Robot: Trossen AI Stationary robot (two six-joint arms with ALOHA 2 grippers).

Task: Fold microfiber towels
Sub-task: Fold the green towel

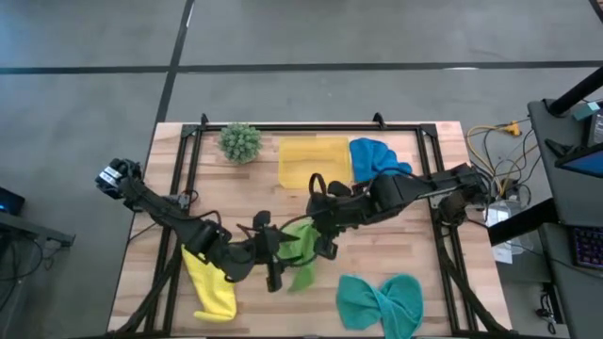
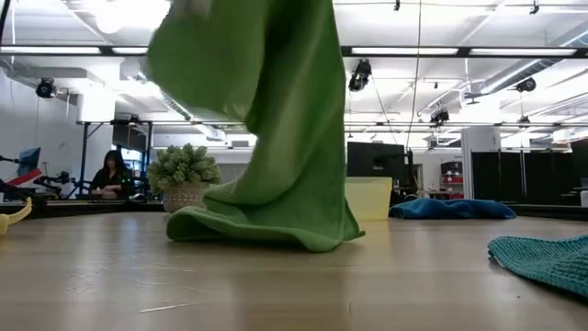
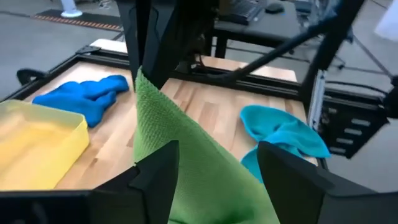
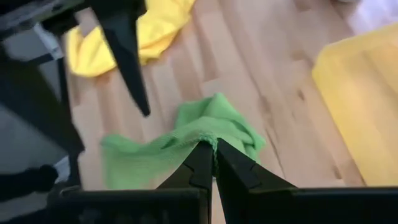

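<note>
Right gripper (image 4: 214,155) fingers pinch the lime green towel (image 4: 186,140) aloft, left gripper (image 3: 217,168) fingers spread wide beside it; nothing looks folded yet.

Bare tabletop (image 1: 415,240) lies between the hanging green towel (image 1: 301,250) and teal towel (image 1: 382,301); the tray (image 1: 314,160) blocks the far side.

A lime green towel (image 2: 276,156) hangs to the table (image 2: 276,285), its bottom edge bunched there.
</note>
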